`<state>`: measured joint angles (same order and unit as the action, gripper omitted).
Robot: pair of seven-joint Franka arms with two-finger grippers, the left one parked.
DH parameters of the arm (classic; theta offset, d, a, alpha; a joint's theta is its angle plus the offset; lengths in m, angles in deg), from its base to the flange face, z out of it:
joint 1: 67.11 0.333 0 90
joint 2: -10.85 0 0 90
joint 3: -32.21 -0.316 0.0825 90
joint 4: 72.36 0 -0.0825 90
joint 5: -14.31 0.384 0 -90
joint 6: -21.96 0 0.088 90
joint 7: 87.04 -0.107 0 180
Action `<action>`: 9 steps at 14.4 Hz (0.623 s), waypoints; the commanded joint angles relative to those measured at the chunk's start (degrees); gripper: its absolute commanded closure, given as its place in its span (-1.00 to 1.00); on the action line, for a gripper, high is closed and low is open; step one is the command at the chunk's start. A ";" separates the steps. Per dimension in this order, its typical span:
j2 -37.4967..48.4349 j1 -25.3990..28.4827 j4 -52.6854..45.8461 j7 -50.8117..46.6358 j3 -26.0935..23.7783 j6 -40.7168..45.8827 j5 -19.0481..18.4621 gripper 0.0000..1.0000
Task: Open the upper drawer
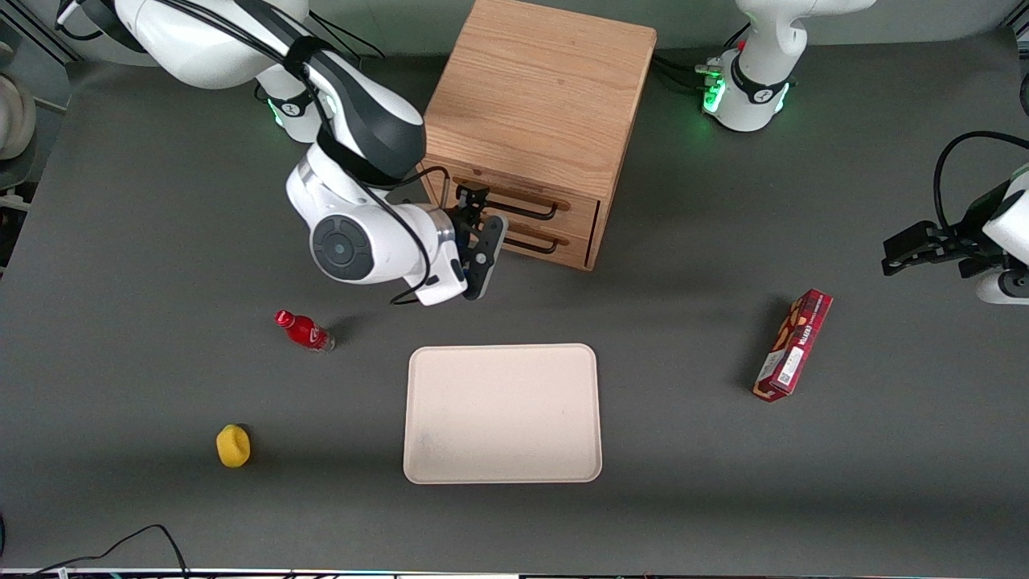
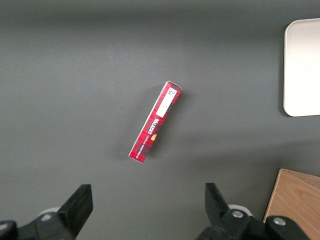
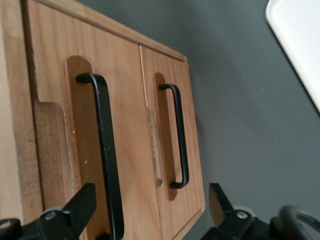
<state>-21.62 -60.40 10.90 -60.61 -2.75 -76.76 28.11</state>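
One yellow object point(image 1: 233, 445), one tray point(image 1: 502, 414); two drawers — gripper point(image 1: 481, 233), jaws wide, before the upper drawer point(image 1: 514, 199).

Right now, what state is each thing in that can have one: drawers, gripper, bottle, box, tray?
upper drawer: closed, handle not gripped.
lower drawer: closed.
gripper: open, fingers either side of the upper drawer's handle, in front of the cabinet.
red bottle: standing upright, cap on.
red box: lying flat, closed.
tray: flat on the table, nothing on it.
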 commanded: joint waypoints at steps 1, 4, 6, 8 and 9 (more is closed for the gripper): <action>0.57 -0.21 2.61 -2.26 -2.20 -2.78 -1.06 -1.00; 0.39 -0.21 3.05 -2.96 -2.65 -3.32 -1.06 -1.00; 0.31 -0.12 3.23 -2.96 -2.65 -3.84 -1.06 -1.00; 0.22 -0.21 3.93 -2.96 -2.65 -4.64 -1.23 -1.00; -0.48 -0.21 3.93 -2.96 -2.65 -5.25 -2.19 -1.00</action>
<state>-21.66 -60.40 14.12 -62.19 -4.95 -80.38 27.54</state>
